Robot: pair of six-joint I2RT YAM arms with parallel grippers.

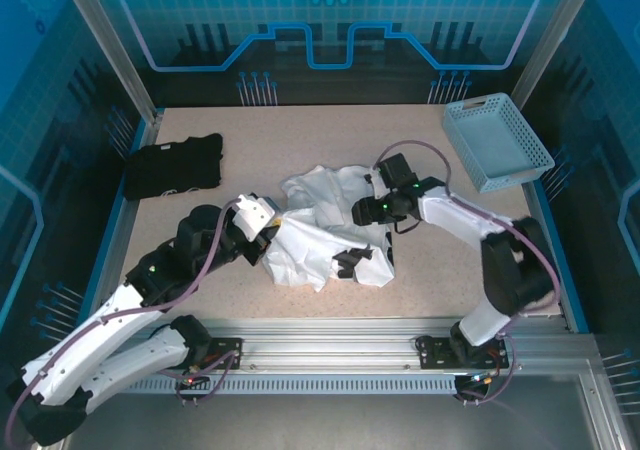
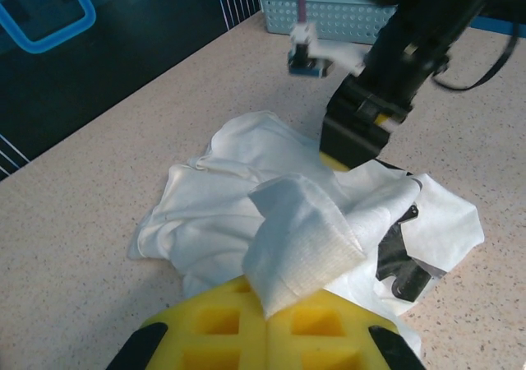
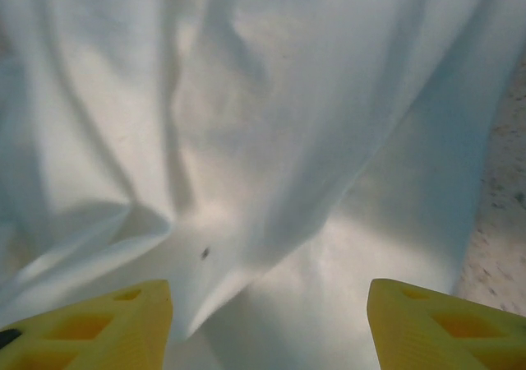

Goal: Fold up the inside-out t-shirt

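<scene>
The inside-out t-shirt (image 1: 325, 238) lay crumpled at the middle of the table (image 1: 420, 270), between the two arms. The left gripper (image 2: 267, 325) was pressed together on a raised fold of its white cloth. The right gripper (image 3: 267, 316) stood with fingers spread wide over the shirt. A black garment (image 1: 172, 165) lay well apart, far left.

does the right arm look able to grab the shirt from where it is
Likely yes: the right gripper hangs open close over the shirt, with nothing between them. The left gripper is shut on another fold, apart from it.
</scene>
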